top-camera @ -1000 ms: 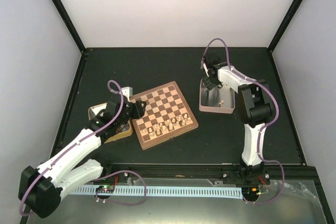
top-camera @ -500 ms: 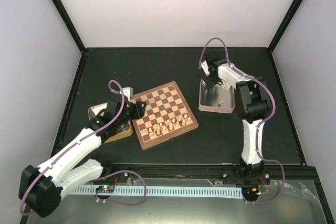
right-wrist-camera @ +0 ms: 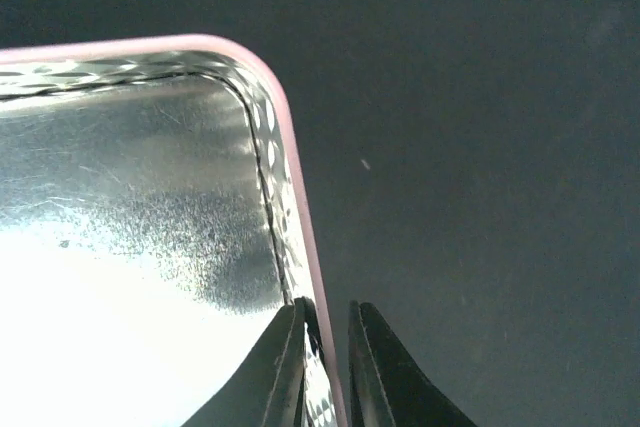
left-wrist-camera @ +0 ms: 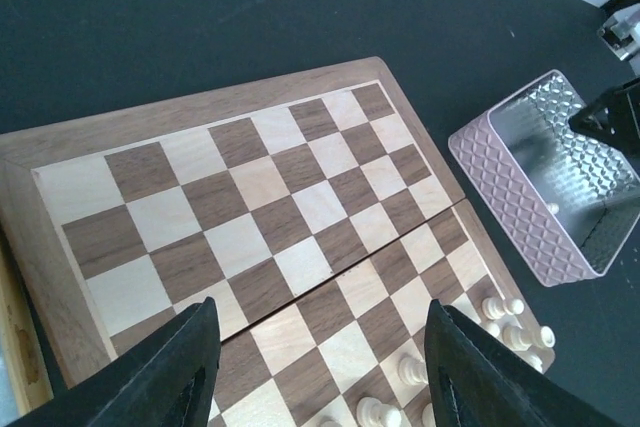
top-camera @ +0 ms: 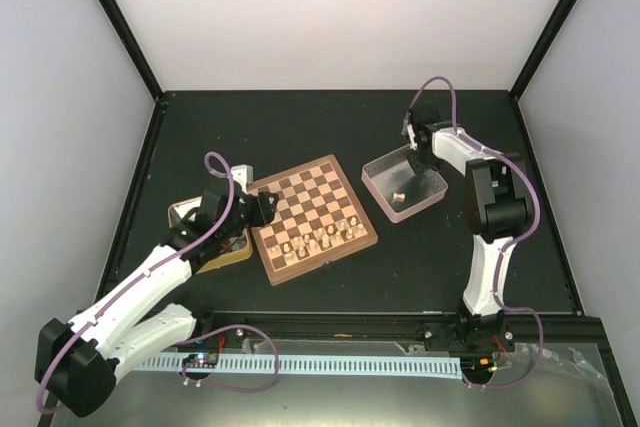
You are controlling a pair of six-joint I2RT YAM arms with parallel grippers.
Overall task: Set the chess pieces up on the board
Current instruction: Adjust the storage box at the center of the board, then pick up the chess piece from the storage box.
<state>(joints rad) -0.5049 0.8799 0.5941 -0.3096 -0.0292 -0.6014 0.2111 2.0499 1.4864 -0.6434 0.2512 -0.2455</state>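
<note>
The board (top-camera: 313, 215) lies at mid table, with several pale chess pieces (top-camera: 322, 237) in rows along its near right edge. My left gripper (top-camera: 262, 209) hovers over the board's left side. In the left wrist view this gripper (left-wrist-camera: 325, 367) is open above bare squares of the board (left-wrist-camera: 250, 207), with nothing between its fingers and chess pieces (left-wrist-camera: 505, 322) to the lower right. My right gripper (top-camera: 420, 159) is at the far corner of the pink-rimmed metal tray (top-camera: 385, 175). In the right wrist view its jaws (right-wrist-camera: 325, 367) pinch the tray wall (right-wrist-camera: 290, 177). One piece (top-camera: 398, 195) lies in the tray.
A yellowish box (top-camera: 232, 253) sits partly hidden under my left arm, left of the board. Black table surface surrounds everything. The left wrist view shows the pink tray (left-wrist-camera: 520, 197) just right of the board.
My right gripper has gone from open to shut on the tray's wall and moved right. The tray has turned and now sits at an angle, nearer the board. The left arm has barely moved.
</note>
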